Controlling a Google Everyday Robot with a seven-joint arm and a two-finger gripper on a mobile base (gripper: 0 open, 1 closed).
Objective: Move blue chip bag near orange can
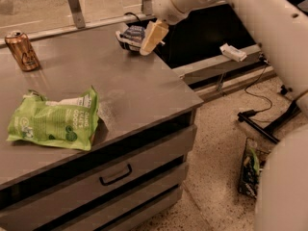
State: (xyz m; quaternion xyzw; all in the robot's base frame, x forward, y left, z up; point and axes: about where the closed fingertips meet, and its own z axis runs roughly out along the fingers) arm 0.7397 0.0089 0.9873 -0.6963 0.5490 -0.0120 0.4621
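The blue chip bag (130,35) lies at the far edge of the counter (130,90), in the upper middle of the frame. The gripper (153,36) hangs just beside the bag's right side, tilted toward it, probably to take it from that free side. It grasps nothing. The orange can (21,51) stands upright in the upper left, well apart from the bag. The green chip bag (55,121) lies at lower left, off the likely path.

Pale arm (264,18) rises at right, bends left across top; claw (153,37) top centre, tilted down-left.
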